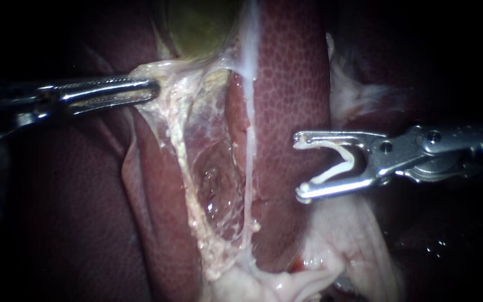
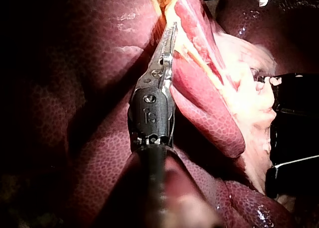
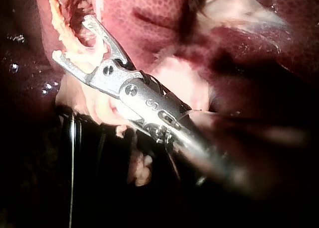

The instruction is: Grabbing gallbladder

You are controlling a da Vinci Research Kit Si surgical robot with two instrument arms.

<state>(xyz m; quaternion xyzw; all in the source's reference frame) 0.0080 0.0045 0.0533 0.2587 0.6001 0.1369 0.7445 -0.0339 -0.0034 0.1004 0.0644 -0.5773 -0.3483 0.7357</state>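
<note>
The greenish gallbladder [image 1: 197, 28] lies at the top of the endoscope view, between lobes of dark red liver [image 1: 292, 72]. Pale tissue [image 1: 177, 84] hangs from its lower end. My left instrument [image 1: 153, 89] comes in level from the left, its jaws shut on the edge of that pale tissue, which is drawn taut towards it. The left wrist view shows the same jaws [image 2: 173, 28] lying together, tip in yellowish tissue. My right instrument [image 1: 299, 168] stands to the right over the liver, apart from the gallbladder. Its jaws, wide apart, carry a white clip [image 1: 345, 162], as the right wrist view [image 3: 72, 38] also shows.
Two thin pale strands [image 1: 249, 140] [image 1: 180, 145] run down from the gallbladder's lower end around a raw hollow [image 1: 216, 179]. Whitish fatty tissue [image 1: 286, 279] is bunched at the bottom. More pale tissue [image 1: 353, 95] lies behind the right instrument.
</note>
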